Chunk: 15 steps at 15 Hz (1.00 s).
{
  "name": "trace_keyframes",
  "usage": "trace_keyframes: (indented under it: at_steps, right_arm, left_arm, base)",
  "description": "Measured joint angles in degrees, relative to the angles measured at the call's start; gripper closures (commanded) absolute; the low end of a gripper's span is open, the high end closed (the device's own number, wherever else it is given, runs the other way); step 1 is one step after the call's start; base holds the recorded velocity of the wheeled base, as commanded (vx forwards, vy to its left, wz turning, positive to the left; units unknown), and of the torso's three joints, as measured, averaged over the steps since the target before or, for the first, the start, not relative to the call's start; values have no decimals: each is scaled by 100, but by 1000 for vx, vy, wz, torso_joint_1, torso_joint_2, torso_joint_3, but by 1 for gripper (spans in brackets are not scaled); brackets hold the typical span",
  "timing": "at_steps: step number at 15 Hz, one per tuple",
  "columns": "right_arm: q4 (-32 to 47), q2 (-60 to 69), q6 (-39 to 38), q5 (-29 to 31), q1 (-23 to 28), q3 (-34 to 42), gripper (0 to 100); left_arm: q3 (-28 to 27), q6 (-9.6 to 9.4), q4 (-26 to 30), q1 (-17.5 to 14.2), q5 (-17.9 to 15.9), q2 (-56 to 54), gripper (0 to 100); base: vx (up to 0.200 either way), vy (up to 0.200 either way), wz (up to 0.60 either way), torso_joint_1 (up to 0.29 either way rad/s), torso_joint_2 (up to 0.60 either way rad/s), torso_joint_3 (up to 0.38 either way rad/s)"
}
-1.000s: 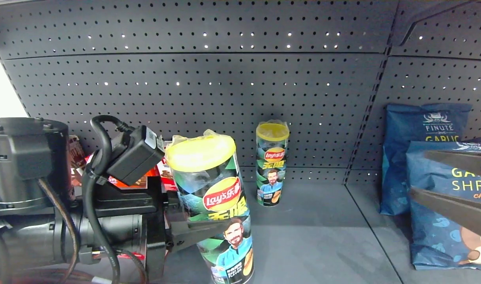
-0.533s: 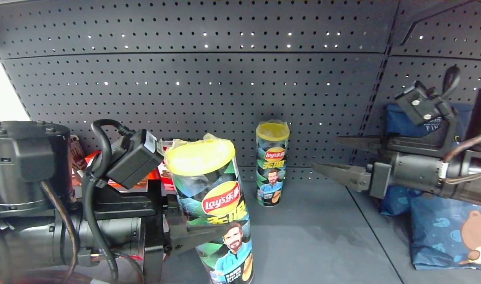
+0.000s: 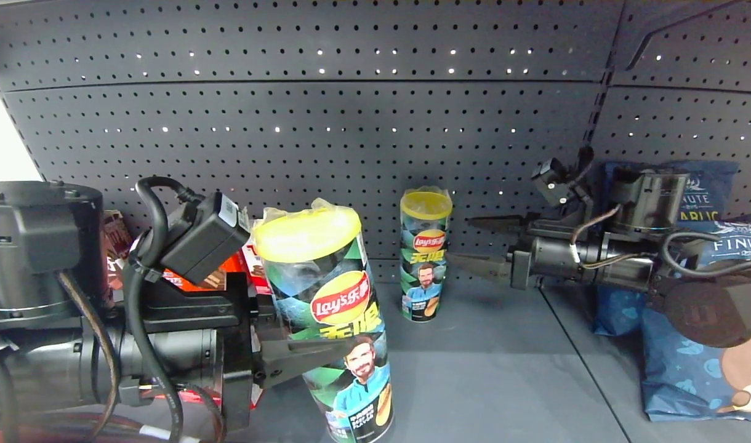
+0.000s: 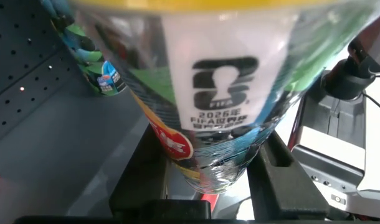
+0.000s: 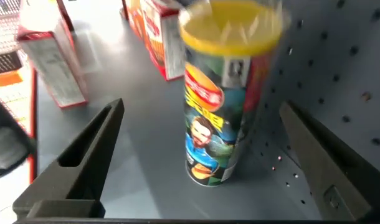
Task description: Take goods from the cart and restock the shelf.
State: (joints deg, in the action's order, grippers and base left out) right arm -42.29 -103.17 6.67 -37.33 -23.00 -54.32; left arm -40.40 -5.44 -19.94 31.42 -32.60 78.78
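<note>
On the dark shelf, near its front left, the left tool is clamped on the near can, a tall chip tube with a yellow lid. One finger lies across the tube's lower half and the other is hidden behind it. The tube stands almost upright, leaning slightly, and it cannot be told whether its base touches the shelf. Farther back, just in front of the pegboard wall, the far can of the same kind stands upright, well apart from the held one. The right tool reaches in from the right, level with the far can and just beside it, its fingers spread wide and holding nothing. Blue snack bags lean at the right end of the shelf, and red boxes stand at the far left behind the left arm.
</note>
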Motion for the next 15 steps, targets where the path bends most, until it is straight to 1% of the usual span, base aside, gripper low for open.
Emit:
trace_keyframes:
  at_steps: [8, 15]
  right_arm:
    - [-24, -903, 9, -9, -1, -522, 0]
    - [-189, -1340, 9, -85, -61, -649, 0]
  left_arm:
    - [-34, -2, 2, -55, 0, -2, 100]
    - [-9, -2, 11, -55, 0, -2, 100]
  base:
    - [0, 0, 0, 0, 0, 0]
    - [0, 0, 0, 0, 0, 0]
